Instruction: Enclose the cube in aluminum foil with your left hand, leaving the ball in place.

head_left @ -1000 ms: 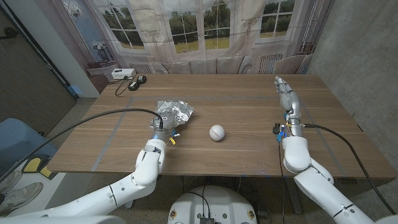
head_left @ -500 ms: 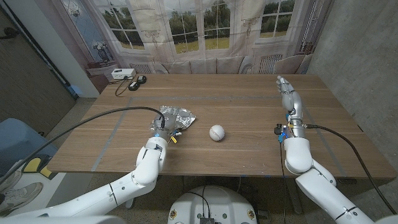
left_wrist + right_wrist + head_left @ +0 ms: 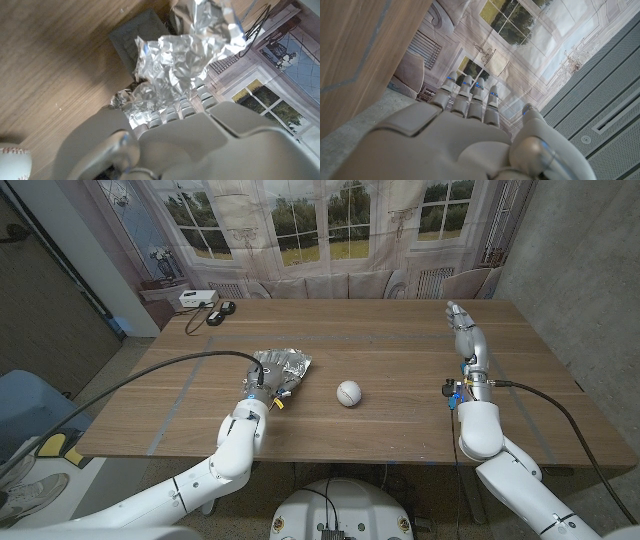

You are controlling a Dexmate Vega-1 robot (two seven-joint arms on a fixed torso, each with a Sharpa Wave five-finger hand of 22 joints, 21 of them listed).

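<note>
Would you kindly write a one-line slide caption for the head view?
Left robot hand works crumpled aluminum foil on the wooden table; ball sits beside it.

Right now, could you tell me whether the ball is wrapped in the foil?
No, the white ball sits bare on the wooden table, apart from the crumpled foil that the left hand is touching.

cube: not visible as such, covered by crumpled aluminum foil (image 3: 282, 366); in the left wrist view a dark grey flat-sided corner (image 3: 134, 36) shows past the foil, identity uncertain
left hand (image 3: 262, 387): fingertips hidden in the foil, grip cannot be told
ball (image 3: 14, 162): cut off by the left wrist picture's corner
small items (image 3: 205, 302) at the table's far left corner: too small to identify
</note>
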